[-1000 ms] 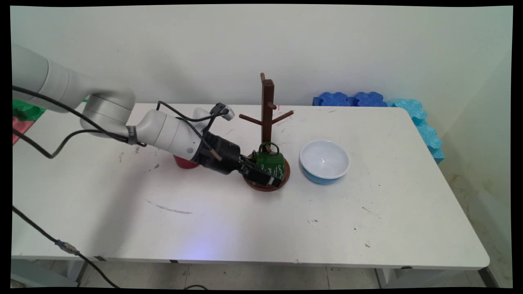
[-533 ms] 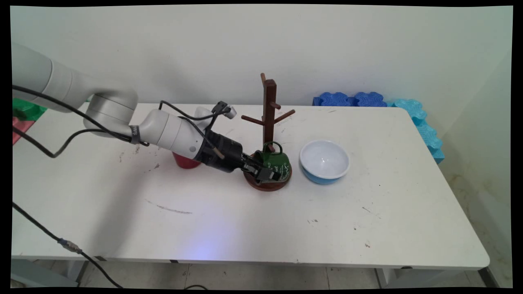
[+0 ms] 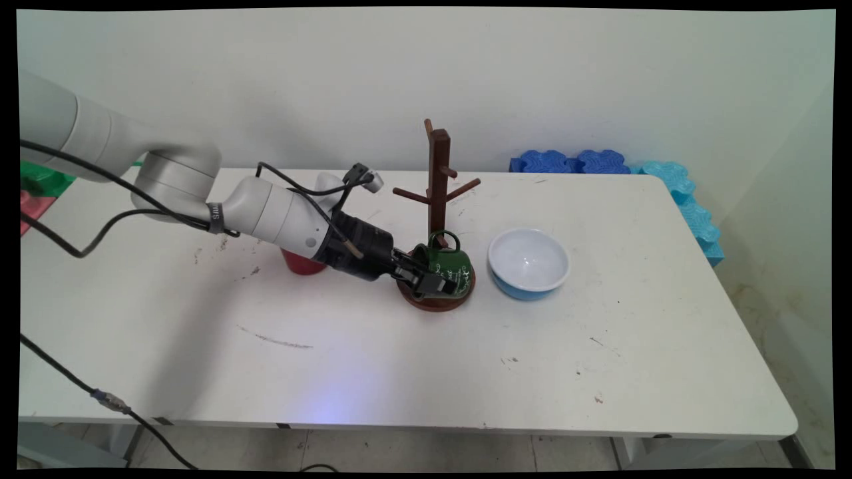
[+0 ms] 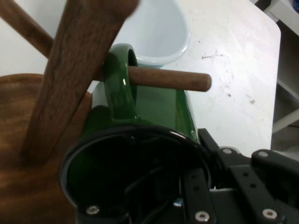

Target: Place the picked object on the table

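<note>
Hand view: my gripper (image 4: pixel 187 186) clamps the green mug's (image 4: pixel 140 130) rim, one finger inside it, its handle threaded on a low peg (image 4: pixel 173 79) of the rack (image 3: pixel 436 199), bowl (image 3: pixel 529 263) just beyond the mug.

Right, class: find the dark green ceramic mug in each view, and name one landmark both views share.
Main view: dark green ceramic mug sits centre, on the round base of the brown wooden mug tree, in the hand.
Hand view: mug fills the lower centre, its handle ringing a peg.
Shared landmark: the white-and-blue bowl beyond the mug.
</note>
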Robot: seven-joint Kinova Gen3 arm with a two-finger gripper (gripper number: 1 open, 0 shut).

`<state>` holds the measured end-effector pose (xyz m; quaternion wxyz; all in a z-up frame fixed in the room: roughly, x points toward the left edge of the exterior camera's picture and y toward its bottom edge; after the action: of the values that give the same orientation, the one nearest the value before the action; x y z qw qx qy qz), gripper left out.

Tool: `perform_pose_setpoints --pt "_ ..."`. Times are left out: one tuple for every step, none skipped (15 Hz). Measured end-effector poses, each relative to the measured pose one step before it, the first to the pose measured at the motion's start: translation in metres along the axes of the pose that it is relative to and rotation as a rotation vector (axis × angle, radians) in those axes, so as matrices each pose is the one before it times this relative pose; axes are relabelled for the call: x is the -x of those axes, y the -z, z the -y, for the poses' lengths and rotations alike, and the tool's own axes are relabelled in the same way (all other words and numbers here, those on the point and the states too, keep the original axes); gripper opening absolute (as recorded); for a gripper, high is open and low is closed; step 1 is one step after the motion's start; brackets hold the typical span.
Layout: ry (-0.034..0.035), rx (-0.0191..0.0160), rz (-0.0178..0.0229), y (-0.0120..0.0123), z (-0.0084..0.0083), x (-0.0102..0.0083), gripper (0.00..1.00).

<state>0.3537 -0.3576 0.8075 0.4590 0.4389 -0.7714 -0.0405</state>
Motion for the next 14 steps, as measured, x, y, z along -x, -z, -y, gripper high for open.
perform_pose_setpoints --pt "-0.01259 0.00001 0.00195 0.00084 -0.00054 -0.00021 0.0" --pt "-0.01174 -0.00037 0.00119 0.00078 -0.00034 -0.00028 0.0" --pt "-0.01456 -0.00138 0.00116 0.00099 -0.00024 -0.00039 0.0" --pt "-0.01622 -0.00105 0.00185 0.00079 -0.00026 -0.00058 0.0" --pt "-0.01422 -0.00079 0.00171 0.0007 -0.00025 -0.00041 0.0" --pt "-0.01668 -0.00113 0.0018 0.0009 -0.00017 -0.00044 0.0" --pt "-0.01983 -0.00052 0.00216 0.00084 -0.00031 -0.00064 0.0" --pt "-0.0148 -0.00036 0.00158 0.00075 -0.0002 -0.00045 0.0" --pt "-0.01424 0.00028 0.00153 0.00065 -0.00026 -0.00048 0.0" --pt "-0.01651 0.00084 0.00229 0.00067 -0.00033 -0.00059 0.0" --pt "-0.01683 0.00168 0.00248 0.00071 -0.00057 -0.00055 0.0" --pt "-0.01223 0.00152 0.00169 0.00051 -0.00043 -0.00044 0.0" --pt "-0.01507 0.00285 0.00265 0.00051 -0.00081 -0.00051 0.0" --pt "-0.01437 0.00248 0.0023 0.00068 -0.00078 -0.00049 0.0"
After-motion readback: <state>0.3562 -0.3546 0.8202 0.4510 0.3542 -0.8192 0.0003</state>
